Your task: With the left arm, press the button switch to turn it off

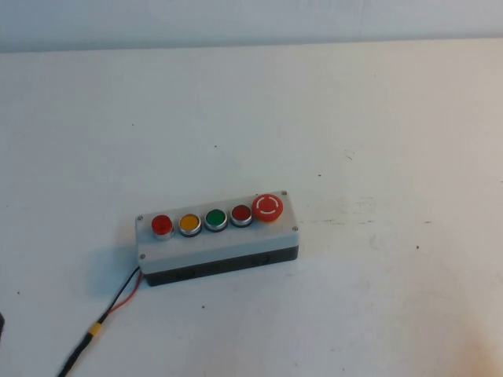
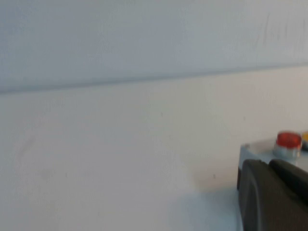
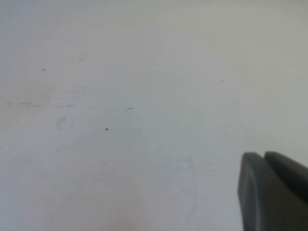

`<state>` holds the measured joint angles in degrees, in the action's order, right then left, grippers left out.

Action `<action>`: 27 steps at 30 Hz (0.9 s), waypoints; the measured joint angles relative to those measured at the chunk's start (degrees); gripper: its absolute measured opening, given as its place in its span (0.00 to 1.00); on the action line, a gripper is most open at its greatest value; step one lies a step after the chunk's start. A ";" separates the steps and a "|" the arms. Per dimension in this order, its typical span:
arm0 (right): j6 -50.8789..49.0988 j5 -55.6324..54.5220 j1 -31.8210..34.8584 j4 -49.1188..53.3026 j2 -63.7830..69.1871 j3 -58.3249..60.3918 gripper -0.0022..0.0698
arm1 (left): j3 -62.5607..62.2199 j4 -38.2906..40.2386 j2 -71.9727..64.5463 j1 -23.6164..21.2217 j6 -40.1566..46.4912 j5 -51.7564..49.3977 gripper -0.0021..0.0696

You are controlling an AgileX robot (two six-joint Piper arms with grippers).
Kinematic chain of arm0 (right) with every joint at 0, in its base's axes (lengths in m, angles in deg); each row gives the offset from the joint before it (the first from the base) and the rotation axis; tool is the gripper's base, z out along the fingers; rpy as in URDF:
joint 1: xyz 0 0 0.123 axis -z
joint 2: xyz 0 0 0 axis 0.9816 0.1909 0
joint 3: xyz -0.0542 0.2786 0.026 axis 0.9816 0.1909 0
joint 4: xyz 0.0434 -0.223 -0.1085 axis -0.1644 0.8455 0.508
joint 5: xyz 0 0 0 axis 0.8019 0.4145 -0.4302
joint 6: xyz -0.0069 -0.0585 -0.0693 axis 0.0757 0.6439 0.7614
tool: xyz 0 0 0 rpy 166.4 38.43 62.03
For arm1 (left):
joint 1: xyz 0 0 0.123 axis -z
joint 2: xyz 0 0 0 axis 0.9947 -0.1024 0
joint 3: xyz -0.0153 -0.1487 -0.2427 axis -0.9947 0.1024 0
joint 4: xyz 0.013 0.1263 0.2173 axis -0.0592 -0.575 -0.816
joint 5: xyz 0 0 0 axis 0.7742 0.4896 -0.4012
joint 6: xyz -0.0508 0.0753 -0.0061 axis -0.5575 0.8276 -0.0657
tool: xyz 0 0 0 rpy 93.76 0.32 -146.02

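The button switch (image 1: 218, 236) lies on the white table, left of centre. It is a light-grey box on a black base with red, yellow, green and red round buttons and a larger red mushroom button (image 1: 267, 207) at its right end. Its leftmost red button (image 1: 162, 225) looks lit. Red-black wires (image 1: 118, 302) leave its left end. Only the tip of my left gripper shows at the left edge of the high view. In the left wrist view my left gripper (image 2: 268, 162) is shut and empty, just short of the box's corner (image 2: 250, 150) and red button (image 2: 288, 139). My right gripper (image 3: 263, 155) is shut and empty over bare table.
The white table (image 1: 377, 118) runs back to a pale wall (image 1: 251, 20). The wires run to the front left edge, with a yellow band (image 1: 94, 331) around them. Small dark specks mark the tabletop.
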<state>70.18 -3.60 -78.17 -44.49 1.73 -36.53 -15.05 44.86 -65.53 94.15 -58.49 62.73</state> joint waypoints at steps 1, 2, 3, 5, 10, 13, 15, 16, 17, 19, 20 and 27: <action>0.00 0.00 0.00 0.00 0.00 0.00 0.01 | 0.00 0.01 0.00 0.00 0.00 -2.02 0.03; 0.00 0.00 0.00 0.00 0.00 0.00 0.01 | 0.00 0.24 0.00 0.00 -0.11 -4.70 0.03; 0.00 0.00 0.00 0.00 0.00 0.00 0.01 | 0.00 0.21 0.00 0.00 -0.22 -7.54 0.03; 0.00 0.00 0.00 0.00 0.00 0.00 0.01 | 0.00 0.27 0.00 0.00 -0.46 -13.24 0.03; 0.00 0.00 0.00 0.00 0.00 0.00 0.01 | 0.10 0.35 0.00 0.00 -0.82 -17.71 0.03; 0.00 0.00 0.00 0.00 0.00 0.00 0.01 | 0.10 0.35 0.00 0.00 -0.82 -17.79 0.03; 0.00 0.00 0.00 0.00 0.00 0.00 0.01 | 0.10 0.35 0.00 0.00 -0.82 -17.79 0.03; 0.00 0.00 0.00 0.00 0.00 0.00 0.01 | 0.10 0.35 0.00 0.00 -0.82 -17.79 0.03; 0.00 0.00 0.00 0.00 0.00 0.00 0.01 | 0.10 0.35 0.00 0.00 -0.82 -17.79 0.03; 0.00 0.00 0.00 0.00 0.00 0.00 0.01 | 0.10 0.35 0.00 0.00 -0.82 -17.84 0.03; 0.00 0.00 0.00 0.00 0.00 0.00 0.01 | 0.10 0.35 0.00 0.00 -0.82 -17.84 0.03; 0.00 0.00 0.00 0.00 0.00 0.00 0.01 | 0.10 0.35 0.00 0.00 -0.82 -17.84 0.03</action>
<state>70.18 -3.60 -78.17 -44.49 1.73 -36.53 -14.95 45.21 -65.53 94.15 -59.31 44.89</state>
